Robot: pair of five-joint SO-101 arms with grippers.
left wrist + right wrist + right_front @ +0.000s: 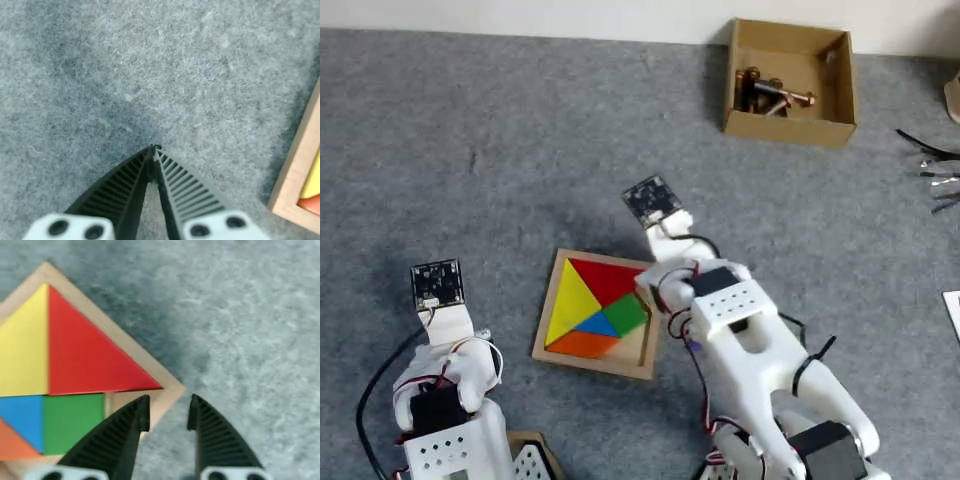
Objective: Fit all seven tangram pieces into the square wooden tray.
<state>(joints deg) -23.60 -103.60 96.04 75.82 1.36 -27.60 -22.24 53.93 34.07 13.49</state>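
Note:
The square wooden tray [642, 362] lies mid-table on grey carpet. It holds a yellow triangle [567, 300], a red triangle [608, 280], a blue piece [598, 325], a green piece [628, 312] and an orange piece [586, 344]. A strip of bare wood shows along its right side. My right gripper [168, 412] hangs open and empty at the tray's far right corner [175, 387], beside the red triangle [85, 355] and the green piece [72, 422]. My left gripper [153, 148] is shut on nothing above bare carpet left of the tray's edge [295, 175]. The left arm [450, 380] stands at the front left.
A cardboard box [788, 125] holding metal parts stands at the back right. Loose cables [935, 165] lie at the right edge. A small brown object [535, 452] sits by the left arm's base.

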